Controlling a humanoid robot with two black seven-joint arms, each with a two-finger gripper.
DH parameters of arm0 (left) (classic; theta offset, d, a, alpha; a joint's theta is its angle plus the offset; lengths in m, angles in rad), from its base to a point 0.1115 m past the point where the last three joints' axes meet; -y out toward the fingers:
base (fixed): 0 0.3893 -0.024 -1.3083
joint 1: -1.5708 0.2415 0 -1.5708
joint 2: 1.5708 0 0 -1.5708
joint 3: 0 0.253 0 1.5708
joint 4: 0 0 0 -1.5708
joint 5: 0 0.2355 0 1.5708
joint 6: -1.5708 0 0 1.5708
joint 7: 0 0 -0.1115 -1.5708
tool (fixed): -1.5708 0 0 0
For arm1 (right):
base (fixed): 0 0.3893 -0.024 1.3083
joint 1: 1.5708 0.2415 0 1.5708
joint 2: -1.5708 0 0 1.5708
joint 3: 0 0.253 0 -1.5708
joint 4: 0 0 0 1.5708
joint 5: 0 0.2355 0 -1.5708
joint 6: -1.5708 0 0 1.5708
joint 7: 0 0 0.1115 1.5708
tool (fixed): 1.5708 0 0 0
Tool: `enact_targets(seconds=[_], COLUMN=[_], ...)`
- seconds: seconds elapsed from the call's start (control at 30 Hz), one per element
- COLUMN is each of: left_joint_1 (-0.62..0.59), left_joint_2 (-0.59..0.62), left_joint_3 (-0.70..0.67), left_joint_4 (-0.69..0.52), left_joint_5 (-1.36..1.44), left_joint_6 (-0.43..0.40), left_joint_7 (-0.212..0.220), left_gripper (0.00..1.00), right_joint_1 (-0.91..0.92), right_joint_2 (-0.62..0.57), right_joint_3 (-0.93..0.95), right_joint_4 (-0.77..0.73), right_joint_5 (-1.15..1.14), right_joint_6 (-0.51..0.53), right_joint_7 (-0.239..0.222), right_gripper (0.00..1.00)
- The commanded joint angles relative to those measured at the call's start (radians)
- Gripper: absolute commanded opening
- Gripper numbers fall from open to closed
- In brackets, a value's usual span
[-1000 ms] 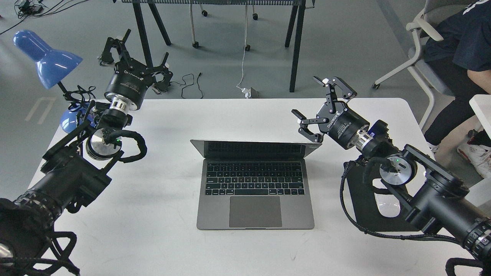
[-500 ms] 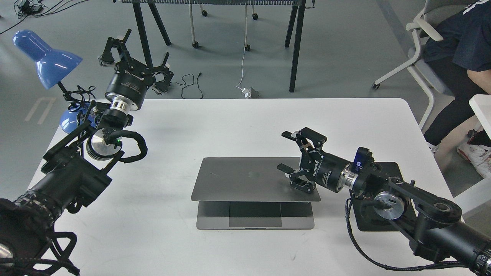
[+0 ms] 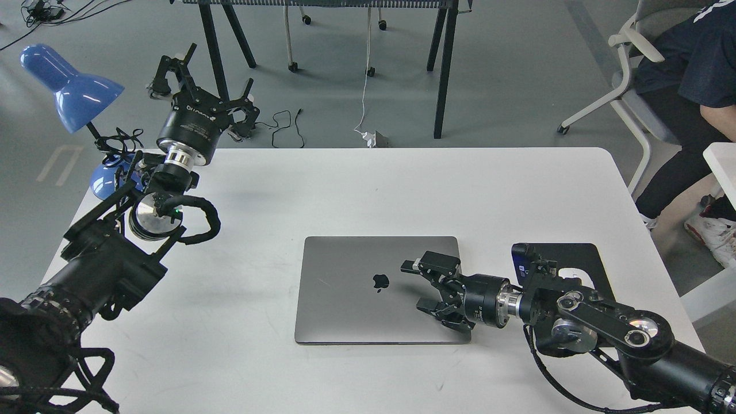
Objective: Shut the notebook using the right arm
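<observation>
Now the notebook (image 3: 376, 290) lies flat and shut on the white table (image 3: 356, 184), where half a second ago its lid hung partly raised. On the lid's right part, just beside the apple logo (image 3: 380, 282), rests the right gripper (image 3: 428, 284), jaws spread and holding nothing. Pressing harder could flex the lid; dragging away could scratch it. The left gripper (image 3: 198, 86), well behind the notebook, is also spread.

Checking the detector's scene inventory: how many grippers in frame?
2. The left gripper is raised past the table's far-left edge, near the blue lamp. The right gripper sits over the right half of the closed notebook. None appear hidden.
</observation>
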Motion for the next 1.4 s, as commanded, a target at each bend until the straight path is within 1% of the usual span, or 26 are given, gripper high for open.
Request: enact_targets(seconds=[0.0,0.1,0.23,0.33,0.47,0.57,0.67,0.73,0.8,0.87,1.07,1.2,1.37], left_joint_1=[0.000,0.000,0.000,0.000,0.000,0.000,0.000,0.000,0.000,0.000,0.000,0.000,0.000], left_joint_2=[0.000,0.000,0.000,0.000,0.000,0.000,-0.001,-0.001,-0.001,-0.001,0.000,-0.001,-0.001], left_joint_3=[0.001,0.001,0.001,0.001,0.001,0.000,0.000,0.000,0.000,0.000,0.000,0.000,0.000], left_joint_4=[-0.001,-0.001,-0.001,-0.001,-0.001,-0.001,-0.001,-0.001,-0.001,-0.001,-0.001,-0.001,-0.001], left_joint_5=[0.000,0.000,0.000,0.000,0.000,0.000,0.000,0.000,0.000,0.000,0.000,0.000,0.000], left_joint_6=[0.000,0.000,0.000,0.000,0.000,0.000,0.000,0.000,0.000,0.000,0.000,0.000,0.000], left_joint_7=[0.000,0.000,0.000,0.000,0.000,0.000,0.000,0.000,0.000,0.000,0.000,0.000,0.000], left_gripper=[1.00,1.00,1.00,1.00,1.00,1.00,1.00,1.00,1.00,1.00,1.00,1.00,1.00], right_joint_1=[-0.002,-0.002,-0.006,-0.025,-0.028,-0.011,0.010,0.030,0.046,0.050,0.089,0.110,0.119], right_joint_2=[-0.007,-0.010,-0.042,-0.042,-0.036,-0.041,-0.041,-0.041,-0.042,-0.042,-0.035,-0.029,-0.027], right_joint_3=[0.004,0.017,0.105,0.219,0.404,0.533,0.683,0.743,0.780,0.793,0.819,0.860,0.853], right_joint_4=[0.000,0.005,0.046,0.072,0.074,0.071,0.071,0.062,0.037,0.005,-0.128,-0.231,-0.256], right_joint_5=[-0.004,0.004,0.008,0.049,0.215,0.280,0.323,0.359,0.411,0.464,0.642,0.666,0.666], right_joint_6=[-0.002,-0.002,-0.002,-0.008,-0.030,-0.047,-0.048,-0.057,-0.088,-0.110,-0.130,-0.120,-0.119], right_joint_7=[0.002,0.005,0.008,0.008,-0.001,-0.017,-0.043,-0.066,-0.101,-0.116,-0.112,-0.112,-0.109], right_gripper=[1.00,1.00,1.00,1.00,1.00,1.00,0.99,0.99,0.99,0.99,1.00,1.00,1.00])
